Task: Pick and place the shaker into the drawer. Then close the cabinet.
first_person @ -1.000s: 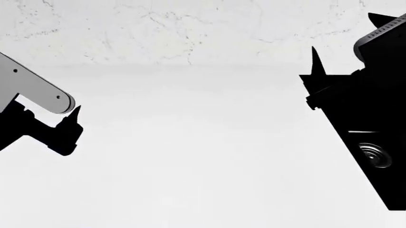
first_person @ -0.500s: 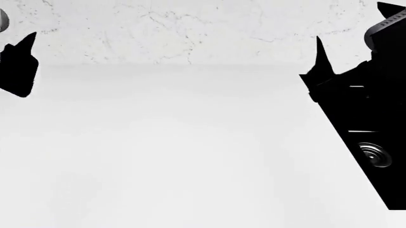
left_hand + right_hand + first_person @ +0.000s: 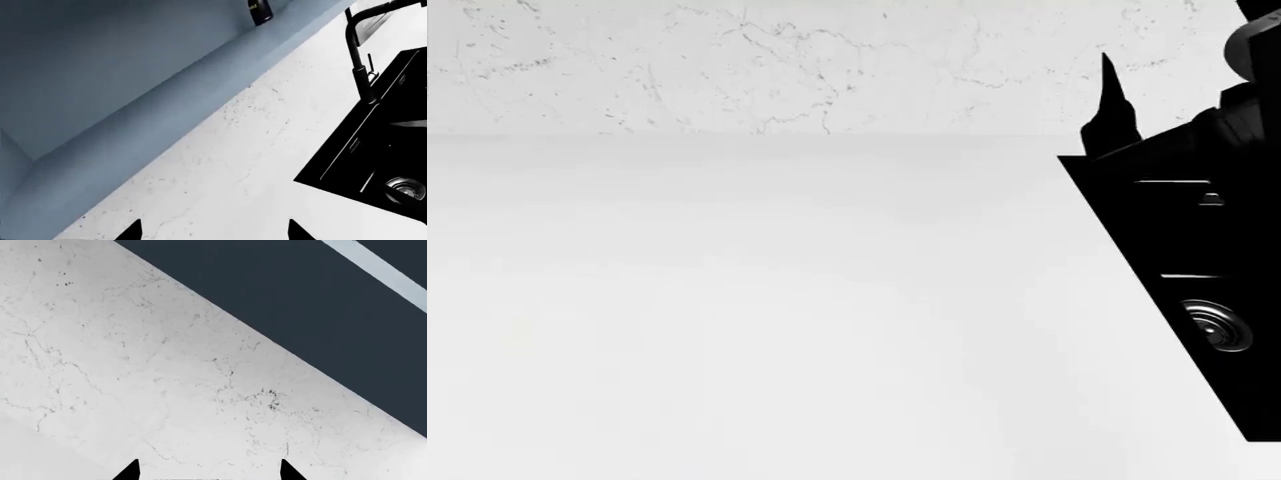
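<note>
Searching all three views yields no shaker and no drawer; their locations cannot be stated. Left pincer (image 3: 215, 231) is spread wide and empty over the white marble table (image 3: 227, 165); right pincer (image 3: 208, 471) likewise stands apart, holding nothing. Judged from the task, the shaker is probably light, rigid and smooth: grip its cylindrical body mid-height. Black sink (image 3: 1208, 300) occupies the head view's right edge, with the faucet (image 3: 360, 65) beside it; both obstruct sweeps there.
</note>
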{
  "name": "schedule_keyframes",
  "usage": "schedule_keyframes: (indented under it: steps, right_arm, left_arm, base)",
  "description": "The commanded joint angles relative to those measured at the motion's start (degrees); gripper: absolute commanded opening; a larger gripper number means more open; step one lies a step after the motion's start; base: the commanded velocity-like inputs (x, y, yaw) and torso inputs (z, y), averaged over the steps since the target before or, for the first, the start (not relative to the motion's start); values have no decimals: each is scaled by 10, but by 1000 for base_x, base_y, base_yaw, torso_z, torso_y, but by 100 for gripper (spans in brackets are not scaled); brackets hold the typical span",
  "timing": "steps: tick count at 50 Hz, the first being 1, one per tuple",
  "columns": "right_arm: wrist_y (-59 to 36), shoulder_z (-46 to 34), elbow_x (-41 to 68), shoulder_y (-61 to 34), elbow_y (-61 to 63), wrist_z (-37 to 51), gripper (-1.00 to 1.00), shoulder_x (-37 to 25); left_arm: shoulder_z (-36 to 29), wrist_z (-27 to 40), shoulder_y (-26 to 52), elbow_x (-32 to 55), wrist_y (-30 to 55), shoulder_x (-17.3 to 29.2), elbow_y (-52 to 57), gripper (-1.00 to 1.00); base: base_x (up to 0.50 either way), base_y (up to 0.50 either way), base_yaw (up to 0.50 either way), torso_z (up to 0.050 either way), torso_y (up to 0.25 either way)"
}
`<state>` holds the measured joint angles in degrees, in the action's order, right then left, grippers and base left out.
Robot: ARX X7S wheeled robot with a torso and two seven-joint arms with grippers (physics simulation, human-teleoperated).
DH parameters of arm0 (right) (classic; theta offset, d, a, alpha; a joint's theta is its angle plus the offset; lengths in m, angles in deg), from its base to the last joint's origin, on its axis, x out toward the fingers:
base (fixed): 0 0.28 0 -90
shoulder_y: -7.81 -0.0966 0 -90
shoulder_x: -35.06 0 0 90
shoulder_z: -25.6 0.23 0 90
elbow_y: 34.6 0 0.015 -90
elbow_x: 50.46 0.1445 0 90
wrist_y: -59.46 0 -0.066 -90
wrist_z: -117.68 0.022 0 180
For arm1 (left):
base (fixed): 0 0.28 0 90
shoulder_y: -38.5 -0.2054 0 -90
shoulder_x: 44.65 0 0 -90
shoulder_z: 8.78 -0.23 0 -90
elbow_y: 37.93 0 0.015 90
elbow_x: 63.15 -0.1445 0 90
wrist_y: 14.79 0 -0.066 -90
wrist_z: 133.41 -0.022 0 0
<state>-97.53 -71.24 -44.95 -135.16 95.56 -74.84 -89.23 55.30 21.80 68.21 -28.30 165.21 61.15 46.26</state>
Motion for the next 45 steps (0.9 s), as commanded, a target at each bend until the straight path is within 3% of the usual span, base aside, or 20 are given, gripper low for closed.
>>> schedule_keyframes:
  steps: [1,6,10,16,20,32,35,36,37,40,42,44,45]
  right_arm:
    - [-6,39,8,45,19,4,100,22]
    - [-14,69,16,80,43,-1,100,20]
    - [-25,87,20,99,64,-6,100,14]
    - [-26,109,21,130,77,-8,100,9]
    - [-24,115,21,141,78,-8,100,10]
    - [-44,124,28,147,102,-10,100,11]
    - [-44,128,30,151,107,-12,100,12]
    - [-39,127,29,156,104,-10,100,13]
    - [-34,125,29,159,101,-9,100,14]
    - [-19,108,25,163,89,-2,100,22]
    - [-9,93,22,164,79,3,100,26]
    - [2,77,18,163,68,9,100,31]
    - [6,68,16,161,62,11,100,34]
  left_arm:
    - [85,-17,141,-111,-414,-157,-239,100]
    - [-88,3,153,-57,-661,-158,-552,100]
    - [-242,57,151,38,-745,-158,-691,100]
    - [-45,120,103,-175,-720,-154,-692,100]
    - [37,135,90,-259,-717,-155,-692,100]
    - [161,203,108,-313,-734,-147,-692,100]
    - [181,136,119,-297,-725,-155,-691,100]
    - [181,130,33,-268,-639,-137,-605,100]
    - [211,108,-53,-294,-553,-138,-519,100]
    - [258,147,-288,-209,-295,-117,-261,100]
    - [352,319,-380,-37,-123,-1,-90,100]
    - [181,491,-479,135,-295,171,82,100]
    - [105,577,-440,221,-381,257,168,100]
  base:
    - [0,0,0,0,10]
    - [2,0,-2,2,2]
    - [13,0,-6,3,0]
    - [14,-1,-6,3,0]
    - [19,-4,-9,3,0]
    - [18,-5,-10,2,0]
    - [15,-4,-8,0,0]
    - [13,-4,-7,0,0]
    - [0,-3,-5,10,0]
    - [13,-1,-3,0,0]
    - [14,-2,-7,0,0]
    - [6,0,0,0,0]
    - [0,0,0,0,0]
